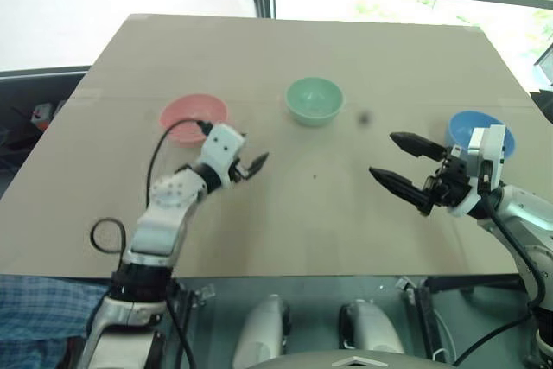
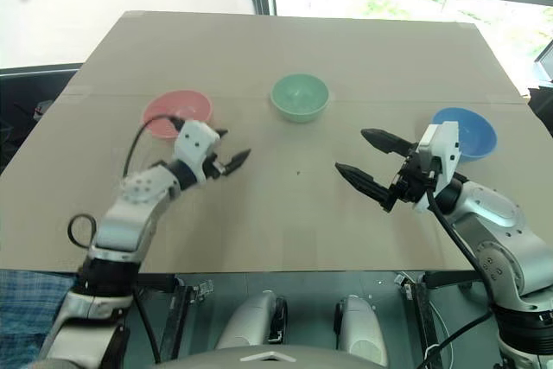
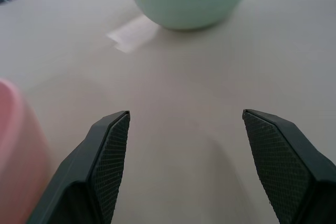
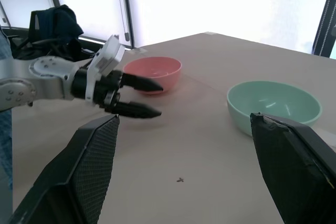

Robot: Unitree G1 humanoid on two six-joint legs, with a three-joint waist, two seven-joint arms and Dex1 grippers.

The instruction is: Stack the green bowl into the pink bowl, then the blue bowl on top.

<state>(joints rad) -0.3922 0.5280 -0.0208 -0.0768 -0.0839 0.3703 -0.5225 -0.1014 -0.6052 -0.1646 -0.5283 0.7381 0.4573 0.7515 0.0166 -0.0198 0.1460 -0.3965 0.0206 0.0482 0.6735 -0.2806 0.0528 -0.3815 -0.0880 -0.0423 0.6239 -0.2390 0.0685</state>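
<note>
Left gripper (image 1: 251, 165): two black fingers spread apart, nothing between them. It is low down at the bare table (image 1: 285, 205) top, just beside the pink bowl (image 1: 193, 116) on the side toward the table's middle, pointing toward the green bowl (image 1: 314, 99). In the left wrist view the finger pads (image 3: 113, 156) show a fine cross-hatched grip texture, wedge-shaped with blunt tips.

Right gripper (image 1: 402, 162): fingers also wide apart and empty, held above the table, tips aimed toward the centre. The blue bowl (image 1: 480, 132) sits right behind its white wrist housing, partly hidden by it.

Bowls, three in all, one of each colour, all upright, all separate, none stacked.
- Green bowl: mint green, smooth plain plastic, round with a rounded wall narrowing to a small base; glossy inside, with faint light streaks in the right wrist view (image 4: 273, 105). It stands mid-table toward the far side, between the other two.
- Pink bowl: salmon pink, same shape and size, toward the left side.
- Blue bowl: sky blue, same shape, near the right edge.

The table is a flat matt tan board, like cardboard or fibreboard, with a faint seam running across it level with the pink bowl. A small dark speck (image 1: 365, 116) lies on the table in front of the green bowl. A black cable (image 1: 164, 140) loops off the left wrist.
</note>
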